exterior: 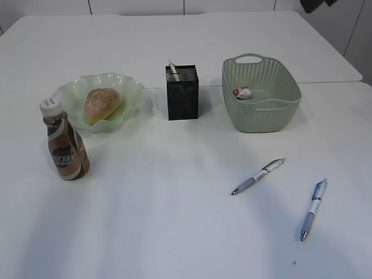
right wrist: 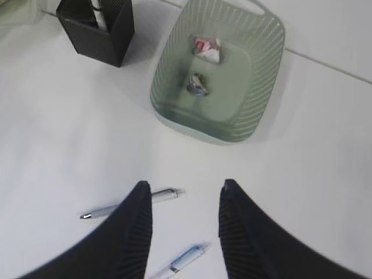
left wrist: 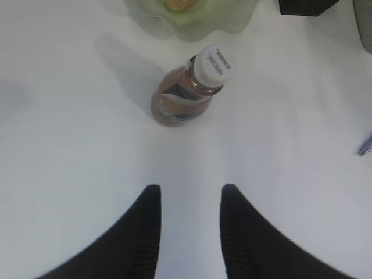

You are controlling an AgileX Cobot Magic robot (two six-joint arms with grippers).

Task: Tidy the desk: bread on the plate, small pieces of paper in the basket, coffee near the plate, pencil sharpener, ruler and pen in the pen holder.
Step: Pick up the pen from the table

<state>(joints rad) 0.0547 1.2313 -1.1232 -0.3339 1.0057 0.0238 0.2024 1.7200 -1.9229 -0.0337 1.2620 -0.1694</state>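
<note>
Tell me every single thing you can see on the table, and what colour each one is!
Desk: one, white, under everything.
Plate: one, pale green, wavy rim, back left.
Bread: one, golden-brown, on the plate.
Coffee: one bottle, brown with white cap, upright in front of the plate.
Pen holder: one, black mesh, back middle, something pale sticking out.
Basket: one, sage green, back right.
Paper pieces: two, crumpled, inside the basket.
Pens: two, grey-white and blue, lying front right.
Left gripper: black, open, empty.
Right gripper: black, open, above the pens.
</note>
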